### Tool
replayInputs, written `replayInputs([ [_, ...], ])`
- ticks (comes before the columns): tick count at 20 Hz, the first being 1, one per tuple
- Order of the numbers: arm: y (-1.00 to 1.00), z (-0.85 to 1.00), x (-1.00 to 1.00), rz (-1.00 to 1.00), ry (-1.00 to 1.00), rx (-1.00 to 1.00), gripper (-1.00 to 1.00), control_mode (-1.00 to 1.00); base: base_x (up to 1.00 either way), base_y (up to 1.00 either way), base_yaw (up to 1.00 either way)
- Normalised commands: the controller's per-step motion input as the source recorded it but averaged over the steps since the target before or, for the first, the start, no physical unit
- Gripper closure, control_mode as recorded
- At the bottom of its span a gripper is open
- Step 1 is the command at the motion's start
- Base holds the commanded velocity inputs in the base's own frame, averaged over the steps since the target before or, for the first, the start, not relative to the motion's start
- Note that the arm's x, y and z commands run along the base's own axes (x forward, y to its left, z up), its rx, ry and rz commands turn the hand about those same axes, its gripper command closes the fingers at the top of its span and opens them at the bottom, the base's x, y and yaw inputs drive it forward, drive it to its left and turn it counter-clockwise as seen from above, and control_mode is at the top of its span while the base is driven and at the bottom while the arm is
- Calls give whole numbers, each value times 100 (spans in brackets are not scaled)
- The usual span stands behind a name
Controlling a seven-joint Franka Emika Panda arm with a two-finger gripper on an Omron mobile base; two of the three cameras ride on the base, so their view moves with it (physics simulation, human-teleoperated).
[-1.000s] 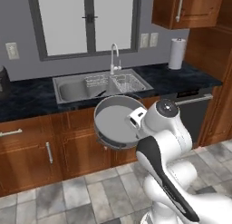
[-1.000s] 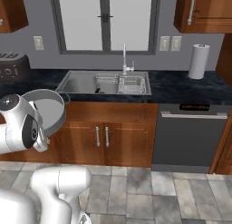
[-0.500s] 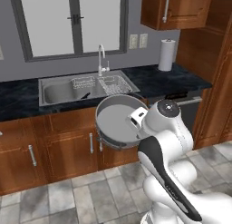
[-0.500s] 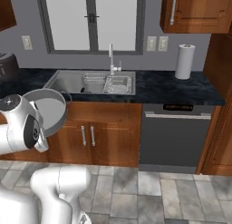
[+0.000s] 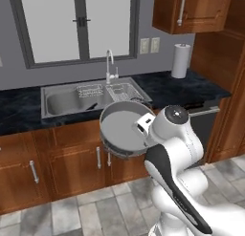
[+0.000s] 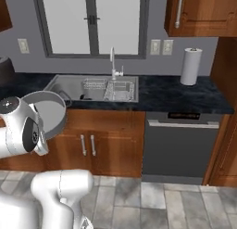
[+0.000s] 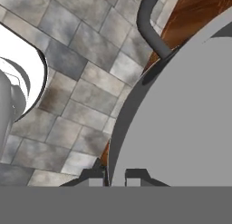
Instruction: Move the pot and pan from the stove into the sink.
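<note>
Arm is folded up high in front of the base, wrist turned so the pot [image 5: 123, 129] hangs tilted on edge, its open side facing the left base camera. End effector [image 7: 116, 178] is clamped shut on the pot rim; hand view shows one fingertip on each side of the wall. Pot is in the air on the near side of the counter [image 5: 186, 91], level with the cabinet doors [image 5: 72, 158], below and just right of the sink [image 5: 64, 102], not over the basin. Left base view shows the pot interior, grey and bare, plus a thin dark handle sticking up inside the sink basin; cannot tell what it belongs to. Right base view shows the pot [image 6: 48, 113] from the side at far left, partly behind the arm's wrist and hand, and it adds the dishwasher [image 6: 178, 144] under the counter right of the sink [image 6: 95, 88], and the paper towel roll [image 6: 190, 66] on the counter. Hand view adds one dark side handle of the pot [image 7: 181, 119] arcing at top, with the tiled floor [image 7: 81, 64] directly below.
</note>
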Motion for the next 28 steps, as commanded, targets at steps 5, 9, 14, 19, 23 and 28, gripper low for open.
replayInputs([
  [5, 0, 0, 0, 0, 0, 0, 100, 100, 64, 17, 0],
  [9, 0, 0, 0, 0, 0, 0, 100, 100, 67, 23, 0],
  [14, 0, 0, 0, 0, 0, 0, 100, 100, 69, 27, 0],
  [19, 0, 0, 0, 0, 0, 0, 100, 100, 68, 29, 0],
  [23, 0, 0, 0, 0, 0, 0, 100, 100, 64, 30, 0],
  [28, 0, 0, 0, 0, 0, 0, 100, 100, 32, 18, 0],
])
